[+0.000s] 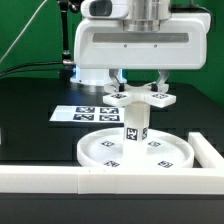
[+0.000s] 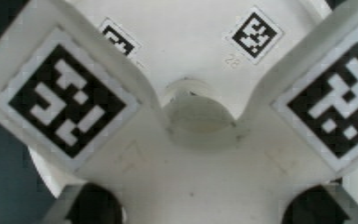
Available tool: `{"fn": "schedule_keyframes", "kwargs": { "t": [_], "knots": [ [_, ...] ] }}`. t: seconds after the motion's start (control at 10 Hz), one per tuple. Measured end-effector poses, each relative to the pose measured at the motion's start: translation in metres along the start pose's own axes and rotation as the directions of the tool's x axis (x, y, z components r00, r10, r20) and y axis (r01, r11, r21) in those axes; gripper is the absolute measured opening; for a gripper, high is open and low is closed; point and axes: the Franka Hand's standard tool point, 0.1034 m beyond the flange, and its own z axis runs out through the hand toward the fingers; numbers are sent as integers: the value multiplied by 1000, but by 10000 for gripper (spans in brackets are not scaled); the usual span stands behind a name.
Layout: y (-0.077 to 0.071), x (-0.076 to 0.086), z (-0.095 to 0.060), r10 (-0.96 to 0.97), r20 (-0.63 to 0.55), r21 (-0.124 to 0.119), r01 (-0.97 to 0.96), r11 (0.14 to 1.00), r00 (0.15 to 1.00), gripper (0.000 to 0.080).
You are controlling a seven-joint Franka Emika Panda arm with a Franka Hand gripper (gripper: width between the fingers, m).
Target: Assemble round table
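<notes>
End effector [image 1: 139, 89] clamps the flat cross-shaped piece [image 1: 150, 98], which sits atop the upright post [image 1: 133, 131] on the round disc [image 1: 100, 151].

I count one round disc [image 1: 100, 150], one post [image 1: 133, 128], one cross-shaped piece [image 1: 140, 96], one marker board [image 1: 85, 113] and one white wall [image 1: 60, 178]. In the wrist view, two tags [image 2: 66, 92] show on the cross-shaped piece.

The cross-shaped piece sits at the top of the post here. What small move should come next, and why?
Probably ease it straight down a little. The gripper holds the cross-shaped piece level, right at the top of the upright post, which stands in the round disc. Whether the piece is already seated on the post cannot be told.
</notes>
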Motion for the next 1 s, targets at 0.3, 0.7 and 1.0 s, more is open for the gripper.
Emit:
{"fn": "schedule_keyframes", "kwargs": {
  "t": [0.3,0.7,1.0],
  "knots": [
    [0,3,0,-62,-10,-1,62,998,998,440],
    [-1,3,0,-63,-10,-1,63,998,998,440],
    [-1,3,0,-34,-10,0,34,999,999,440]
  ]
}}
